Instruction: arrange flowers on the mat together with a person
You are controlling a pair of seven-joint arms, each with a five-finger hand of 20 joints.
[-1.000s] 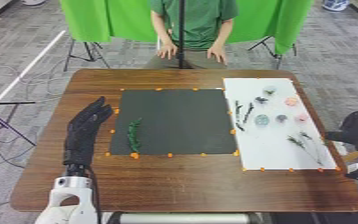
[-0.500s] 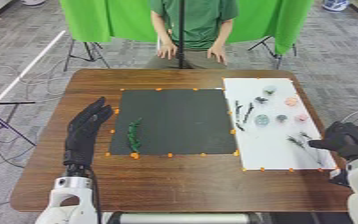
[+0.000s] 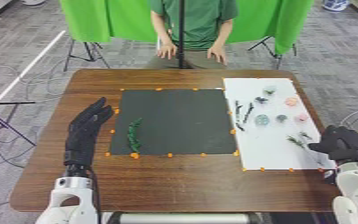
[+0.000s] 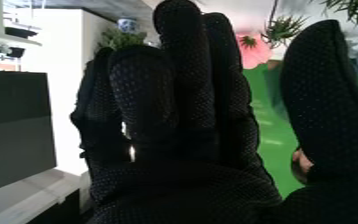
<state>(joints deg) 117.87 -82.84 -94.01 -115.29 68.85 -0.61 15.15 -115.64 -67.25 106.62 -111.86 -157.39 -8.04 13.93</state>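
Observation:
In the head view my right hand is over the right edge of the white mat, beside green sprigs. In the right wrist view my right hand has its fingers extended and its thumb apart, holding a thin green sprig; a pink flower and green sprigs show beyond it. My left hand hovers with straight fingers left of the dark mat. One green stem lies on that mat's left part. Dark twigs, a pale green flower and a pink one lie on the white mat.
The brown table has orange markers around both mats. Across it, a person's hands rest near the lap, off the flowers. A thin dark pole stands at the far side, in front of the green cloth.
My right hand has come in from the right side toward the white mat's lower right edge. My left hand, the flowers and the person's hands look unchanged.

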